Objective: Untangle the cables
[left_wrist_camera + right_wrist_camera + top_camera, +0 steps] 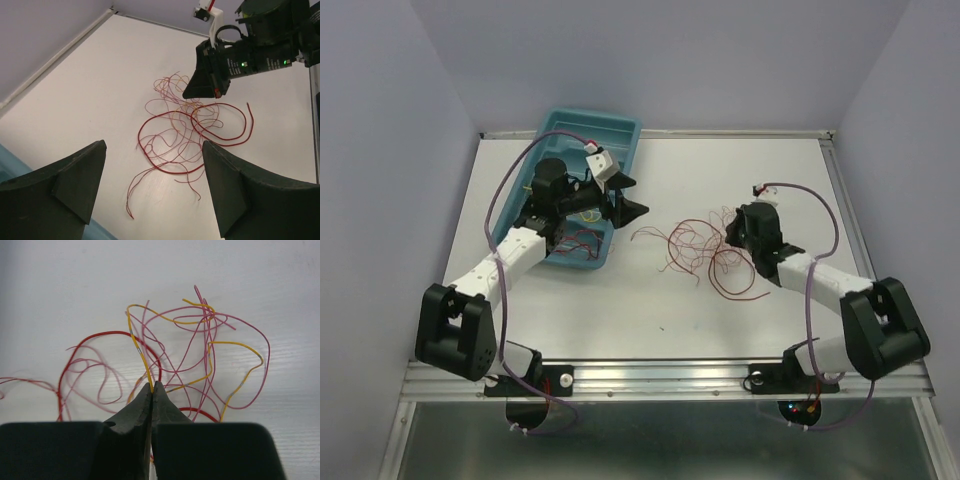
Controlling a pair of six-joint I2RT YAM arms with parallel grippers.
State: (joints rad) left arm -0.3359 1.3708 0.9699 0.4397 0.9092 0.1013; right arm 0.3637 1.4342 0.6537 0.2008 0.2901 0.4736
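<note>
A tangle of thin red and yellow cables lies on the white table mid-centre. In the right wrist view my right gripper is shut on a yellow wire that rises out of the tangle. In the top view the right gripper sits at the tangle's right edge. It also shows in the left wrist view, above the cables. My left gripper is open and empty, just left of the tangle, by the tray's right rim. Its fingers frame loose cable ends of the tangle.
A blue tray stands at the back left, under the left arm, with a few red and yellow wires inside. Thick purple cords run along both arms. Lilac walls close in the table at back and sides.
</note>
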